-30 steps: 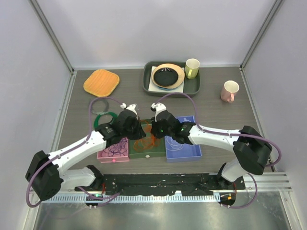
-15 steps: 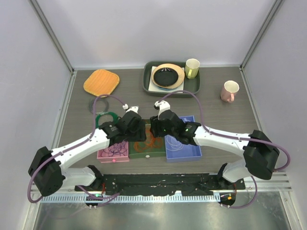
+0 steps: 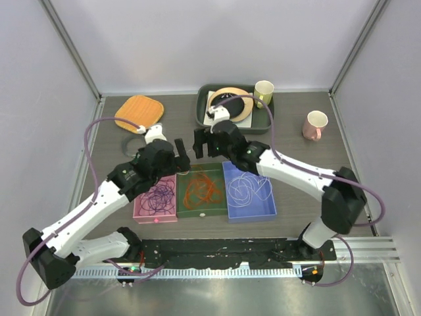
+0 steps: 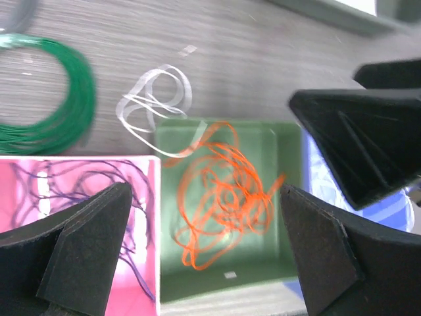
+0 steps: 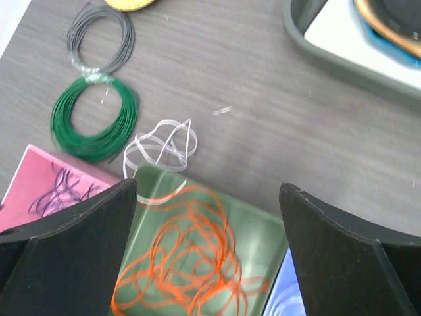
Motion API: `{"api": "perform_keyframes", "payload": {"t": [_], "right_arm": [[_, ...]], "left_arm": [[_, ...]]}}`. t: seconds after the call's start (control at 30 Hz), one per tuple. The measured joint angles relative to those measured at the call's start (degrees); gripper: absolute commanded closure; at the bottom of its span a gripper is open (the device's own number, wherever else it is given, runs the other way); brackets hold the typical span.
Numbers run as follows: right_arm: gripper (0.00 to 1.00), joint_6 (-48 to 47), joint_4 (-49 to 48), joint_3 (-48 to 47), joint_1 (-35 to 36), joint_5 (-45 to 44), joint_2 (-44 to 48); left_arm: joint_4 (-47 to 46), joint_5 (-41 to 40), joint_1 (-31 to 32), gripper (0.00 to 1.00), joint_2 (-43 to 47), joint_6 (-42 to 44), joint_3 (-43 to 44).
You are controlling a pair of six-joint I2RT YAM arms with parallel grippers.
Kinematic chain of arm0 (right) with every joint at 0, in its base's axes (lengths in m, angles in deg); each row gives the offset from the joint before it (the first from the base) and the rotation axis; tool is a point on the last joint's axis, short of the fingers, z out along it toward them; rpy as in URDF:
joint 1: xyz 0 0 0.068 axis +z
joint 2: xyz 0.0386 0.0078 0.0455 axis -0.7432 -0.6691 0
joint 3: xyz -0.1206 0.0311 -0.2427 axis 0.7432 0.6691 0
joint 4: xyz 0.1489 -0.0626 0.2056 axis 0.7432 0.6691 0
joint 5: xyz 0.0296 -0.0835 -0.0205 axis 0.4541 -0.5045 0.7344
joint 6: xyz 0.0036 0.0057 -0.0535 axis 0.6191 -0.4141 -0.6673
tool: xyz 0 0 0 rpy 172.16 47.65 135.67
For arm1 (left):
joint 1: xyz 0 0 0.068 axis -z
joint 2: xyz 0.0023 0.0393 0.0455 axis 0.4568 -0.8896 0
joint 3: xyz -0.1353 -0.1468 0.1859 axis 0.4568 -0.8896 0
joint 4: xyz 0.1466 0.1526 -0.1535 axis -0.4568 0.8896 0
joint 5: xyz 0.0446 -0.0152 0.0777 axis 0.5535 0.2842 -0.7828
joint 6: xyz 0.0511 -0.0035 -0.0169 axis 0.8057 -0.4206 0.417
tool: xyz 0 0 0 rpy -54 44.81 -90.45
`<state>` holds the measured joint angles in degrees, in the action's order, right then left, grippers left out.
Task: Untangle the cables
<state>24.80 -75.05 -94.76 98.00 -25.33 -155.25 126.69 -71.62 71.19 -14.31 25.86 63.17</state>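
Within the green tray (image 4: 281, 148) — thin orange cable (image 4: 220, 197), curly tangled loops

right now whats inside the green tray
A tangled orange cable fills the green tray. A white cable loop hooks over its far-left corner, mostly lying outside on the table. The tray floor directly under the tangle is partly hidden; nothing else shows.

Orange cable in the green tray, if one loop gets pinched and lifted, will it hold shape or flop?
Probably floppy: the orange cable lies in loose loops, so it should sag and trail. Likely light, being so thin. It might drag the white cable draped over the far rim of the green tray; whether they are entwined is unclear.
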Motion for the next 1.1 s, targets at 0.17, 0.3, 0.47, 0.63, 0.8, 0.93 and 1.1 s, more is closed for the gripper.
{"api": "perform_keyframes", "payload": {"t": [0.17, 0.3, 0.47, 0.63, 0.8, 0.93, 1.1], "right_arm": [[0.06, -8.17, 0.20, -10.80, -3.32, 6.34, -12.74], [0.06, -11.69, 3.21, -21.77, -3.69, 9.46, -24.11], [0.06, -13.22, 7.41, -31.63, -3.69, 11.80, -34.80], [0.11, -14.75, 10.56, -34.18, -3.76, 16.48, -39.54], [0.16, -15.30, 12.39, -34.38, -3.76, 21.29, -41.90], [0.27, -15.26, 13.07, -35.87, -3.76, 22.91, -43.67], [0.80, -15.06, 13.35, -37.79, -3.85, 23.30, -45.16]], "left_arm": [[1.16, 1.75, -13.14, 0.00, -1.92, -2.62, -0.11], [1.14, 2.36, -19.15, 0.00, -3.30, -4.59, -1.62], [1.20, 2.12, -20.48, 0.00, -3.89, -5.68, -1.92], [1.27, 1.16, -21.20, 0.00, -4.33, -5.68, -2.16], [1.25, 1.36, -21.94, 0.00, -5.03, -5.60, -2.40], [1.20, 1.88, -22.40, 0.00, -5.70, -5.55, -2.49], [1.14, 2.62, -22.73, 0.00, -5.92, -5.55, -2.60]]}}
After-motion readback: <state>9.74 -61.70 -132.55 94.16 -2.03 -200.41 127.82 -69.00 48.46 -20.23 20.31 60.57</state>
